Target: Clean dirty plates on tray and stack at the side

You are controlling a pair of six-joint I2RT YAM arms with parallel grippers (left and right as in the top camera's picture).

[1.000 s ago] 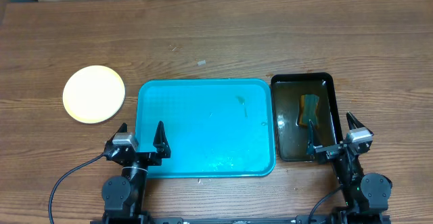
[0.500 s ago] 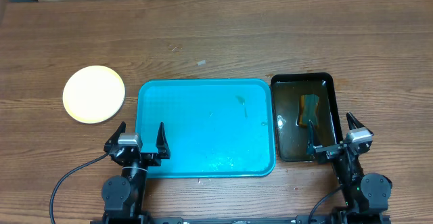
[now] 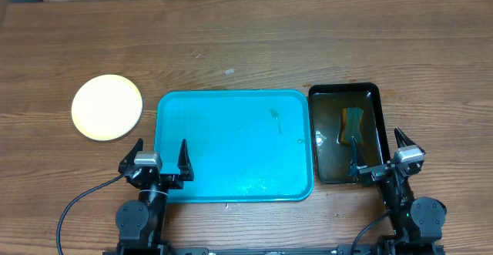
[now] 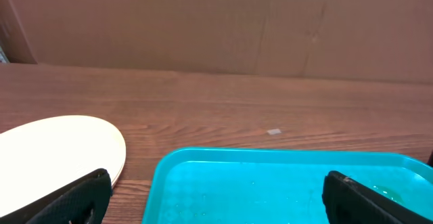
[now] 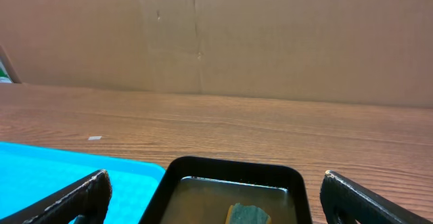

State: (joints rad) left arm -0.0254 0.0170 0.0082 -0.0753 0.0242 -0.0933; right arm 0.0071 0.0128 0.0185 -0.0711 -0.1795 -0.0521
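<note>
Fingers of your left gripper (image 3: 161,147) and right gripper (image 3: 377,151) gape, empty. Above-left of the left one lies a clean-looking pale yellow round plate (image 3: 107,107), beside the turquoise rectangular plastic tray (image 3: 231,132).

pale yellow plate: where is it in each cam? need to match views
Overhead: pale yellow plate at far left, apart from the turquoise tray, off its upper left corner.
Left wrist: bottom left, cut by the frame edge.
Right wrist: not in it.
Shared landmark: turquoise tray, in all three.
</note>
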